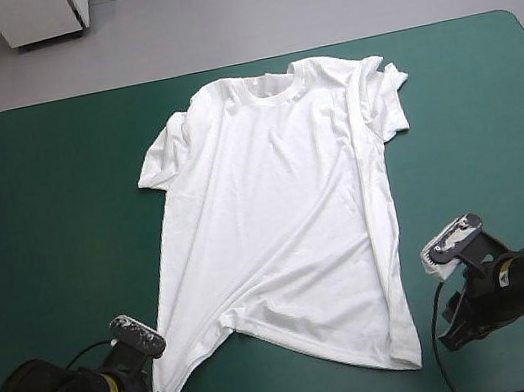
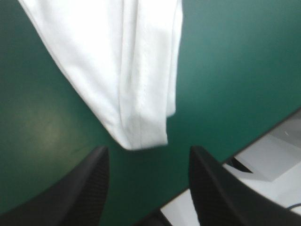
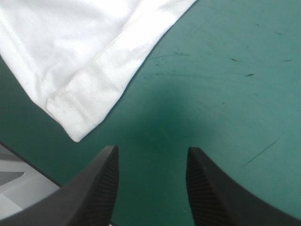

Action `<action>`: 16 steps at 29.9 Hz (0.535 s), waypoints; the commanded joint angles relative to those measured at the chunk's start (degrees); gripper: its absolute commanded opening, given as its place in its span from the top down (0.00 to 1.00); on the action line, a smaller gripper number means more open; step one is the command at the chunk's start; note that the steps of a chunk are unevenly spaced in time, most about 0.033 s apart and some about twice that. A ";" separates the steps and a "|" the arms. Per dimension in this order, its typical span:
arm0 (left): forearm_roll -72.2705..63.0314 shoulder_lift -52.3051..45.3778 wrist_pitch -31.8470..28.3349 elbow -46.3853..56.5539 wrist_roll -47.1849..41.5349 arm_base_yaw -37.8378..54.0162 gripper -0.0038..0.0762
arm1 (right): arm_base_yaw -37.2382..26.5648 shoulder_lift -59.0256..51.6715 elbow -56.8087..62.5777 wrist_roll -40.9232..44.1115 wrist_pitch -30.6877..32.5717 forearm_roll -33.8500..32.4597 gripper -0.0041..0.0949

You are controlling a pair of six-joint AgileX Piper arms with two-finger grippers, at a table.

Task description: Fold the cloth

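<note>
The T-shirt [image 1: 287,222] is spread flat across the middle of the teal-green cover [image 1: 67,240], with its collar [image 1: 274,90] toward the far edge and its hem toward the near edge. The long axis runs near to far and is tipped a little to the right at the collar end. The left gripper [image 2: 148,150] is set low at the near-left hem corner [image 2: 141,132] with its black fingers held apart. That corner lies just ahead of the gap and nothing is gripped. The right gripper [image 3: 151,150] is likewise spread wide and empty, and the near-right hem corner [image 3: 75,122] lies ahead of it but off to one side rather than in line with the gap. A missed or shallow pinch is therefore judged likely on the right unless that arm is shifted first. On the left, the hem is bunched into a doubled ridge, so only one layer might be caught, or a crease might be carried into the fold. An uneven hold would skew the garment further. The right-hand sleeve [image 1: 381,94] sticks out to the right of the body and could be trapped untidily inside the fold.
</note>
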 commanded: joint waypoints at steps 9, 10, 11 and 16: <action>-0.99 11.93 -6.86 0.07 1.89 -0.48 0.44 | 1.90 2.97 -3.28 -6.27 -1.40 4.18 0.52; -0.99 12.64 -6.86 0.07 1.89 -0.48 0.44 | 2.78 3.42 -3.28 -7.26 -1.29 4.18 0.52; -0.99 13.24 -6.86 0.07 1.89 -0.48 0.45 | 3.72 3.77 -3.28 -7.91 -1.28 4.18 0.52; -0.99 14.15 -6.86 0.07 1.39 -0.48 0.66 | 8.09 6.20 -3.28 -10.59 -1.39 3.83 0.52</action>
